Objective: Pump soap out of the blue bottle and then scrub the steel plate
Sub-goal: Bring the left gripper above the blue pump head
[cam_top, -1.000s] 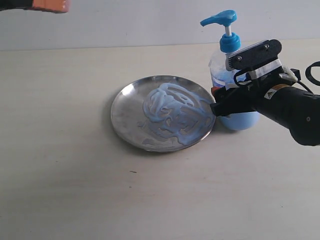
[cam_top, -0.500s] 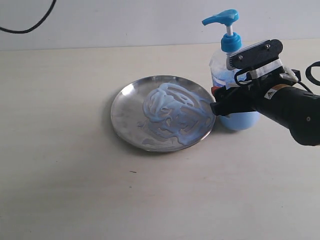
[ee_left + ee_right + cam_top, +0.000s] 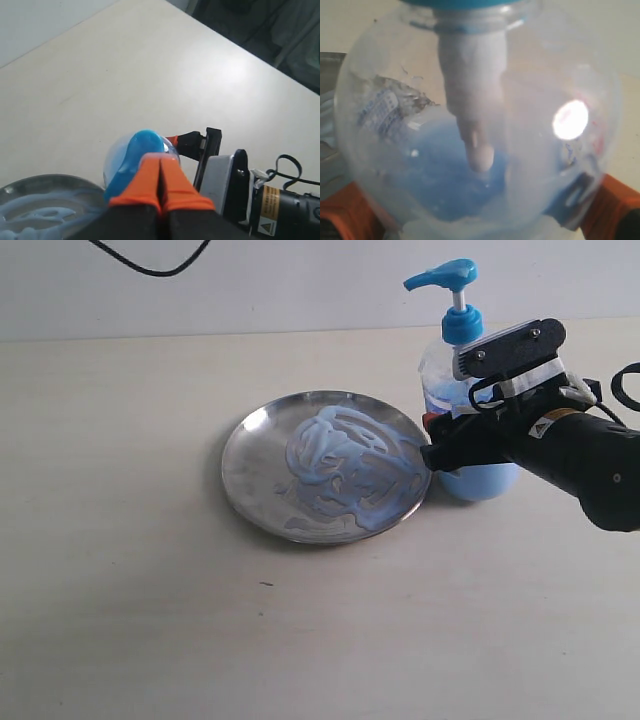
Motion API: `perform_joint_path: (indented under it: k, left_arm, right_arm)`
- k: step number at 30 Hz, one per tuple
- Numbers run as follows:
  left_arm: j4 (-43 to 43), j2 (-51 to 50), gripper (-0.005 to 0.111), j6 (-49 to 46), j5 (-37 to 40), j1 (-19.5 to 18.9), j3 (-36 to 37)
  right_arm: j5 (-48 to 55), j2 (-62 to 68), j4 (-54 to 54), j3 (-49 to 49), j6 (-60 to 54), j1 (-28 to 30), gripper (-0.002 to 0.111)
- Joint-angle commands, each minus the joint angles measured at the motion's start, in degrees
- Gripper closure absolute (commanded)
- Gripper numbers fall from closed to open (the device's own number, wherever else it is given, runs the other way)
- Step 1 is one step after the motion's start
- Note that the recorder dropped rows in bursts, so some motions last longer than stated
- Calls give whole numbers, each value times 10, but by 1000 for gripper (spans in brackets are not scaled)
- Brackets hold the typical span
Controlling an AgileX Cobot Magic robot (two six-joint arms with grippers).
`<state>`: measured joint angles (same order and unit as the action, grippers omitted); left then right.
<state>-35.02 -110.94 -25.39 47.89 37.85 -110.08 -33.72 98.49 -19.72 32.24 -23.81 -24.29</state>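
Pumping looks to be the step in hand, though the steel plate (image 3: 255, 455), lying on the tabletop (image 3: 150, 620) just left of the blue bottle (image 3: 458, 325), already carries swirled smears of soap (image 3: 345, 470) across its middle and the side nearest the bottle. Above the bottle's pump head (image 3: 137, 155) hangs the left gripper (image 3: 160, 172), its orange fingers pressed together with nothing between them. Whether they touch the pump head I cannot tell, and the exterior view leaves this gripper out altogether. The bottle stands upright, its spout turned toward the plate. From the bottle's right the right gripper (image 3: 445, 450) reaches in, its fingers (image 3: 612, 197) spread wide on either side of the clear body and seemingly clamped on it to steady it. Next, I judge, comes a straight push down on the pump head, or else a scrubbing tool, of which none shows. One finger hides behind the bottle, and the right wrist view is blurred.
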Motion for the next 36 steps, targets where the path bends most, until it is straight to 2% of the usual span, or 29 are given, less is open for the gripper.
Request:
perform_joint_path:
  k: [1, 11, 36]
  left_arm:
    - [46, -31, 107, 36, -1, 18, -35]
    - [44, -64, 107, 54, -22, 27, -65]
    - [30, -76, 107, 61, -28, 28, -65]
  right_arm:
    - [-17, -6, 6, 7, 0, 0, 108]
    - [-18, -6, 10, 8, 0, 0, 108]
    - [-16, -6, 29, 8, 0, 0, 108]
